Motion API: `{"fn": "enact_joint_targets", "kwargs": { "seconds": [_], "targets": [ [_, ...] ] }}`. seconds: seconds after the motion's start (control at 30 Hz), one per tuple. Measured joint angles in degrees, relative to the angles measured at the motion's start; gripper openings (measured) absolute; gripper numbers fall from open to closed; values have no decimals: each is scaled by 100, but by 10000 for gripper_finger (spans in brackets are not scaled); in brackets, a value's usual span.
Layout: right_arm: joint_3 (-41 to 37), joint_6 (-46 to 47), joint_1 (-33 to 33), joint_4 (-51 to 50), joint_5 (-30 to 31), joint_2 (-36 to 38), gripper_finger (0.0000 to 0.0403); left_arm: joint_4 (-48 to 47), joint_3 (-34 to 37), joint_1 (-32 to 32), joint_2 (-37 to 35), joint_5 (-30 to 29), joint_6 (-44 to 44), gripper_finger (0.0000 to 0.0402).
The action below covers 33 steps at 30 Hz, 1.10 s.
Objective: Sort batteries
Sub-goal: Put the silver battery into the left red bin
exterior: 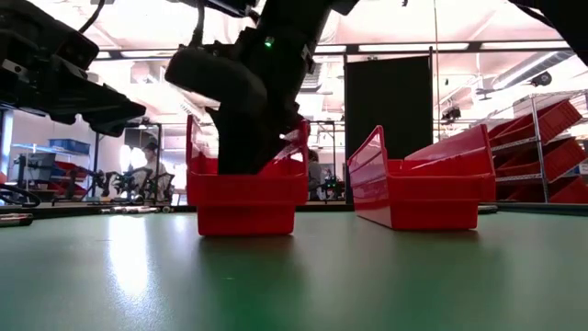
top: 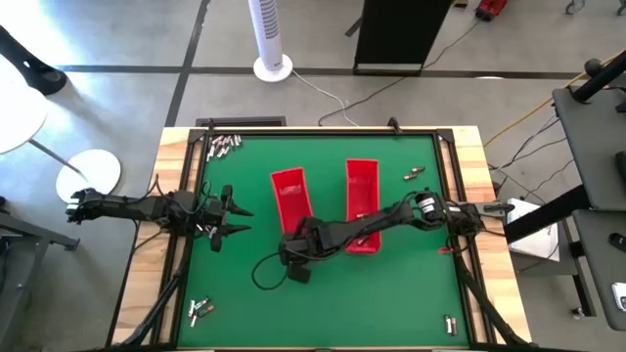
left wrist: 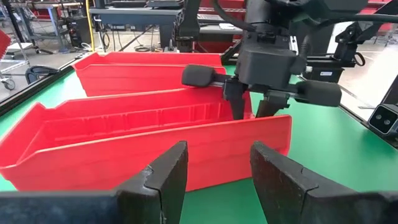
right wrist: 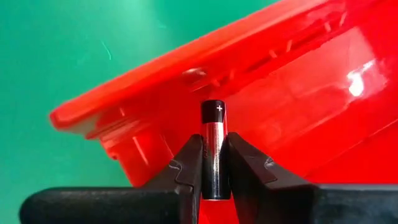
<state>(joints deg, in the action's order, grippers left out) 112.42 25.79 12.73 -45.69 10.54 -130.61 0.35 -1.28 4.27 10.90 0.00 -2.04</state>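
Pinching a battery upright in my right gripper, inside the left tray; left gripper open.

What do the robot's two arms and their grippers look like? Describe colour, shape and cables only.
Both arms are dark, slender and jointed. The left gripper ends in two pointed black fingers, thick wedge-shaped blocks in its wrist view. The right gripper has matching matte black fingers, a boxy dark head with a padded crossbar, and a black cable looping onto the mat.
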Motion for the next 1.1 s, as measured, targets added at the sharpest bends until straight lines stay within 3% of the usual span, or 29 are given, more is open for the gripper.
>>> {"fn": "enact_joint_targets", "kwargs": {
  "seconds": [0.27,0.73,1.1],
  "targets": [
    [-61,514,-217,-225,-322,9,49,0,0,2,0,1,0,155],
    [-177,-584,-251,-119,-605,11,50,-1,0,0,0,-1,0,155],
    [-180,-651,-251,-110,-790,17,70,-1,0,1,0,0,0,155]
  ]
}}
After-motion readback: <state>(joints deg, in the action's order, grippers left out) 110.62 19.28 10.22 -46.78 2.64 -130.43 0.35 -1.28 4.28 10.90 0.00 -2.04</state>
